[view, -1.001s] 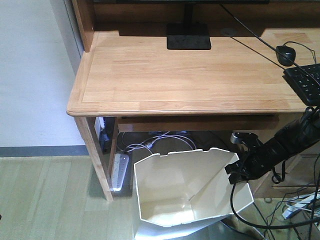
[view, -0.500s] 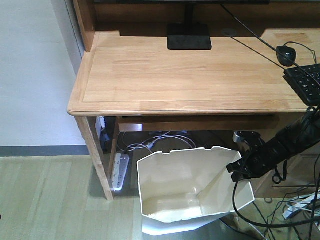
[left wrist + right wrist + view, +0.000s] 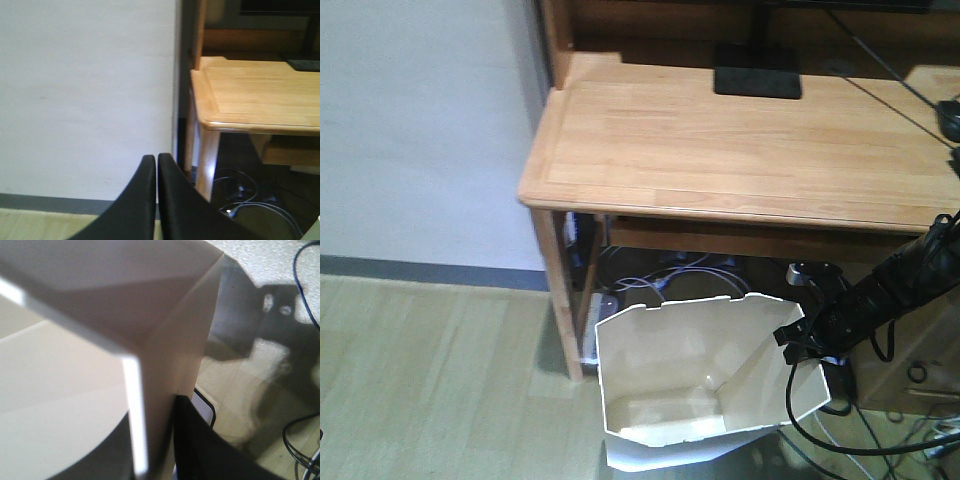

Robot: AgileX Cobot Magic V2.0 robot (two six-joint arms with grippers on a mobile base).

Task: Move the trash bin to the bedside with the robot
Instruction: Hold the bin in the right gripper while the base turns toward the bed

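Trash bin (image 3: 660,372) rim corner pinched in right tool (image 3: 794,338); left tool (image 3: 156,200) pressed together.

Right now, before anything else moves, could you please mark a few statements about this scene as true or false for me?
1. The right gripper is clamped on the rim of the trash bin. True.
2. The trash bin is stuffed with paper. False: its cream inside shows no contents.
3. The left gripper is shut and holds nothing. True.
4. The trash bin stands on top of the desk. False: it sits lower, in front of the desk's front edge.
5. A bed shows right beside the trash bin. False: no bed appears in any view.
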